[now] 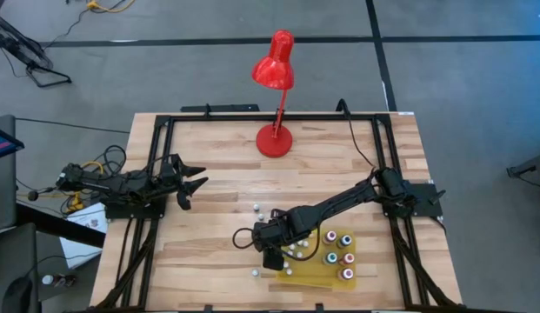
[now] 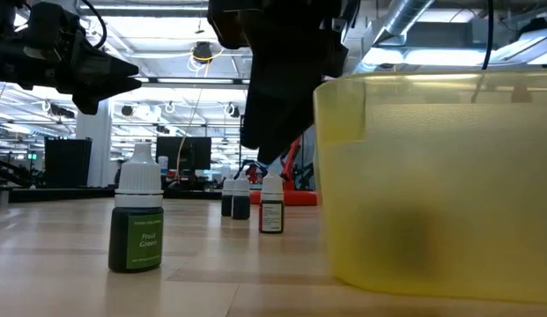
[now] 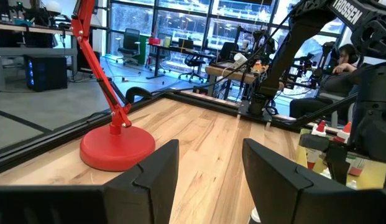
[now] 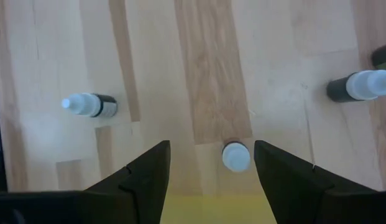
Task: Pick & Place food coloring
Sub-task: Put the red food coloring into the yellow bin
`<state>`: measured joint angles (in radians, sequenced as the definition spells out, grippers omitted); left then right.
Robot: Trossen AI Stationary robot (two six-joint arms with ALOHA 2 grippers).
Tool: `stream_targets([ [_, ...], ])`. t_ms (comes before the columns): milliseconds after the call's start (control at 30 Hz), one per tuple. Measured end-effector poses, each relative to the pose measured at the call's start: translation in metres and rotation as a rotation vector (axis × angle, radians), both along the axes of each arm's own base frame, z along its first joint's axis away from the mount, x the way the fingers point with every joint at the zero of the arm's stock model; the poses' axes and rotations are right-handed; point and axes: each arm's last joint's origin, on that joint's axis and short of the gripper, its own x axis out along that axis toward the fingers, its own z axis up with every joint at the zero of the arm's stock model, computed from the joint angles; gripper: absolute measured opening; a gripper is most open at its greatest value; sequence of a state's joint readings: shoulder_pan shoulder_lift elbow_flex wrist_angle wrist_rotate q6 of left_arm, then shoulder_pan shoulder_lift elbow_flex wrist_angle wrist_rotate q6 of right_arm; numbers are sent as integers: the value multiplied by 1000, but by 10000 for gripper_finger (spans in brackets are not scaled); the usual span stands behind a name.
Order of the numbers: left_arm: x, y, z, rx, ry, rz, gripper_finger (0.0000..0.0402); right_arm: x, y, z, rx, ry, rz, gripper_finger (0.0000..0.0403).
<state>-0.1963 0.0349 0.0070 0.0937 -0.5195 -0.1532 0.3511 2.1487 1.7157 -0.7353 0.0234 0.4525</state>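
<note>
- My right gripper (image 4: pixel 211 163) hung with fingers spread and empty over a small food-coloring bottle (image 4: pixel 235 156) standing on the table (image 1: pixel 226 174), just beside the yellow tray (image 1: pixel 315 275).
- Other bottles (image 1: pixel 345 241) sat in that tray; more (image 4: pixel 90 105) stood loose nearby.
- Next, I judged: lower, close, lift.
- My left gripper (image 3: pixel 208 174) waited apart, fingers spread, at the table's left side.

Both arms are dark, nearly black, built of slim jointed links on black frame mounts. The left arm (image 1: pixel 122 184) trails yellow and black cables at its base. The right arm (image 1: pixel 339 204) carries white lettering — seemingly a maker's name, cropped in the left wrist view. The fingers (image 4: pixel 143 174) are broad, matte wedges — angular, tapering.
</note>
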Motion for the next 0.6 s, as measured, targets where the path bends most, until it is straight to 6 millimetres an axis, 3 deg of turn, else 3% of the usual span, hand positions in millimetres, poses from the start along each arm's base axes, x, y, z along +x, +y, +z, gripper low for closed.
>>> stream_targets([
  [400,0,0,0,0,0,1,169,-1,-1,-2,2,24,-46,221],
  [600,0,0,0,0,0,0,169,6,2,-24,0,47,-38,220],
])
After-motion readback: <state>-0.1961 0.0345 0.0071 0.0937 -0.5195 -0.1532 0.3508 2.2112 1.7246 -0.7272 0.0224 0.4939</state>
